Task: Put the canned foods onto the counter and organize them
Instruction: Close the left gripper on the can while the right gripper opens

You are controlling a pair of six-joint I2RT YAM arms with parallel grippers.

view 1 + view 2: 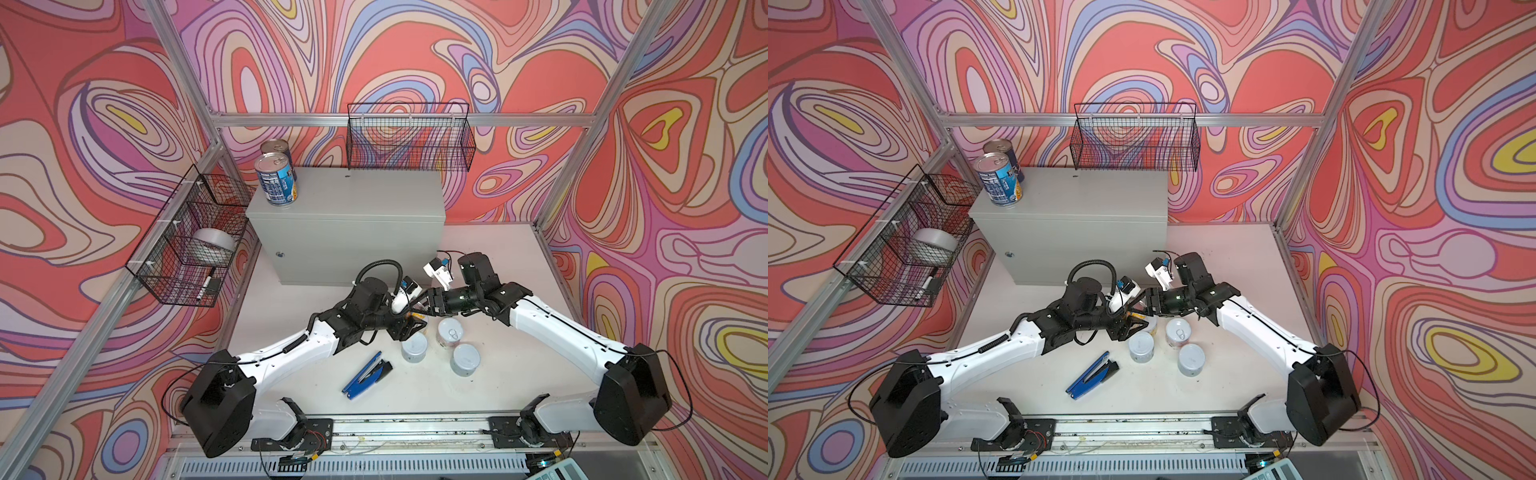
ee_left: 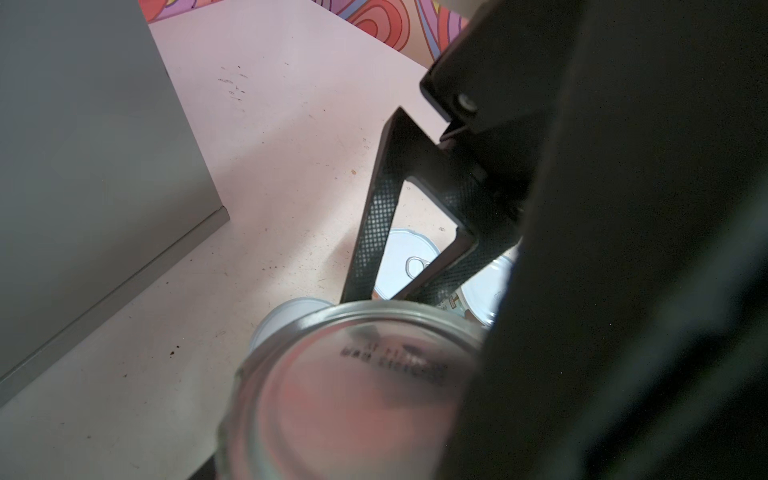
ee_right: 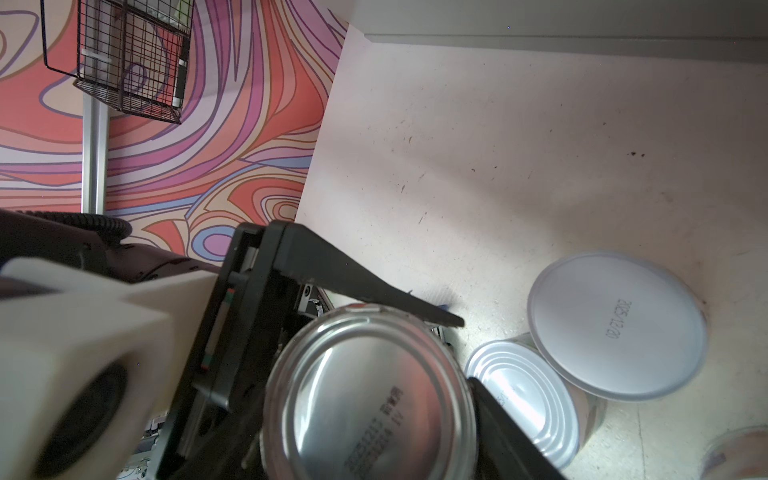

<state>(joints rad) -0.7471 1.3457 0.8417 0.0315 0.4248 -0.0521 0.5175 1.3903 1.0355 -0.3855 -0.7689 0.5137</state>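
— What is being gripped right now?
— A small can (image 3: 365, 395) is being clamped from both sides. The left gripper (image 1: 409, 328) and the right gripper (image 1: 430, 301) are both being kept clenched on it, just in front of the grey cabinet (image 1: 345, 232).
— And the other cans?
— White-lidded cans (image 1: 414, 348) are being left upright on the table (image 1: 498, 386), just beside the gripped one and further out from the cabinet. A blue stapler (image 1: 368, 374) is being left flat, further out again. Two blue cans (image 1: 277, 180) are being borne on the cabinet's top, at its left end.
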